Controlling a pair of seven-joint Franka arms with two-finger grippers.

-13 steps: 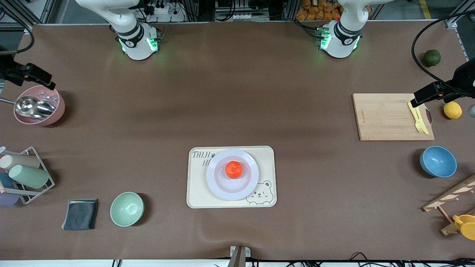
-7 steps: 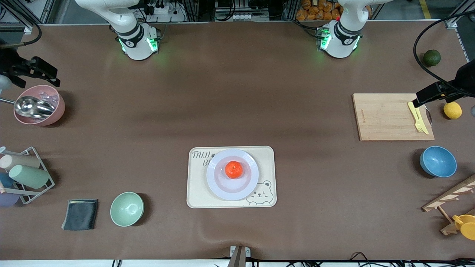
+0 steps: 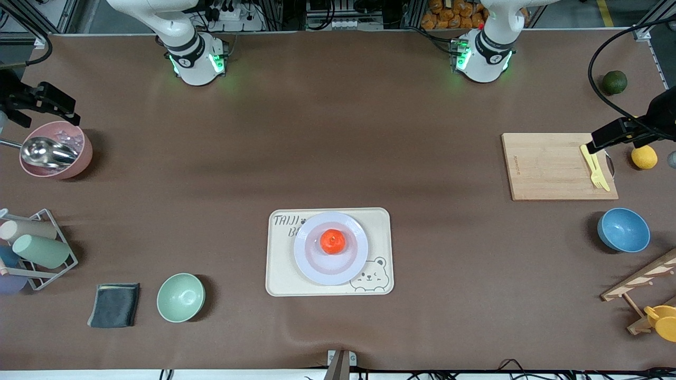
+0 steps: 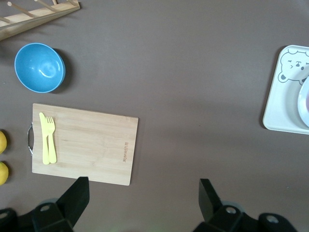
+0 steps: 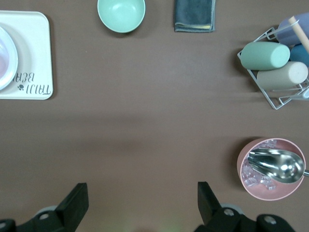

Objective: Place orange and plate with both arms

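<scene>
With the small red-orange orange on the round lavender-white plate, both empty, open claws, right claw and left claw, have withdrawn to the table ends, indicating placement is complete.

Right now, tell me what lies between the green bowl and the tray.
Nothing: the front view shows only bare table between the green bowl and the tray.

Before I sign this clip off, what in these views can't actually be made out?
- Cups in the wire rack: cut by the front view's edge, so the count is unclear.
- Plate: only slivers show in both wrist views; the orange is out of frame there.
- Lemons: clipped by the left wrist view's edge.
- Pink bowl: contents partly covered by the metal scoop.
- Tray lettering: partly under the plate.
</scene>
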